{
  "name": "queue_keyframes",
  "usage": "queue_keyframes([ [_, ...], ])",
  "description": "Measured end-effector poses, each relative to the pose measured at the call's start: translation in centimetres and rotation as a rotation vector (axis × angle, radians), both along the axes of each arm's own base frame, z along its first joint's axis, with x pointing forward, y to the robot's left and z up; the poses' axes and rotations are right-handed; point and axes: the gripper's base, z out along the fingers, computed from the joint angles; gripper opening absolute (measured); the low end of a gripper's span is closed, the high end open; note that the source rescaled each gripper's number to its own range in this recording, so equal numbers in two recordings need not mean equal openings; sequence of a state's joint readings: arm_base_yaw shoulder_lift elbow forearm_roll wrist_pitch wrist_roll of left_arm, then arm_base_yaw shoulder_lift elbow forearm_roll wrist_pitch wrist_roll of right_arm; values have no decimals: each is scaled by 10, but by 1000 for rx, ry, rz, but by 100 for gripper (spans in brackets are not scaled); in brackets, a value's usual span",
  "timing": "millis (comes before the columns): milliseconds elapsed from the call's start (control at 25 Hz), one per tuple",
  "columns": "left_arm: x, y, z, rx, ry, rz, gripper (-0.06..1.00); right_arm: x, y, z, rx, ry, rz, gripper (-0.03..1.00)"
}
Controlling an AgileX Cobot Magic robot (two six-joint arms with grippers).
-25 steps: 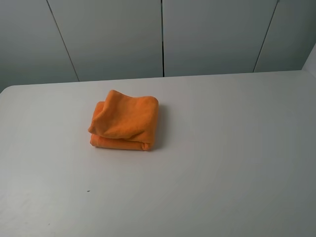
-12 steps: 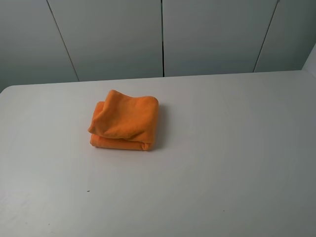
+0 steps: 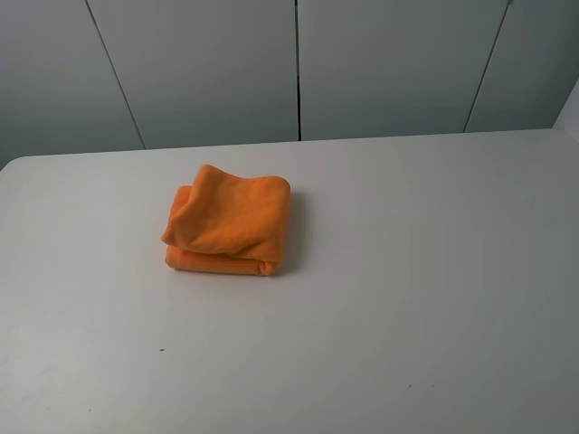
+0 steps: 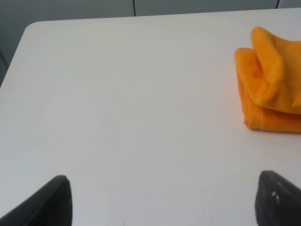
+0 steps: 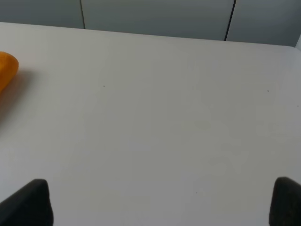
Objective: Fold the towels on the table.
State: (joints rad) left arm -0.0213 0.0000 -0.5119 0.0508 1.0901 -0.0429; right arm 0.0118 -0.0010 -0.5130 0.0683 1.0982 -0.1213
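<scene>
While nothing has shifted lately, the orange towel lies folded on the worktop; both hands gape empty.

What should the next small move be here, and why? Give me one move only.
Probably none on the cloth: keep both arms back. The orange towel already lies folded in layers on the table, and the left gripper and right gripper are open, empty and clear of it. At most, the loose, puffed top layer could be pressed flat.
</scene>
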Motion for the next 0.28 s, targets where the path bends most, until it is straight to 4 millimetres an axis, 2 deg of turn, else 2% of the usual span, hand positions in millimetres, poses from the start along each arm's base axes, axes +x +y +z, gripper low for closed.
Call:
queue_keyframes([
  [280, 0, 0, 0, 0, 0, 0, 99, 0, 0, 0, 0, -1, 0, 100],
])
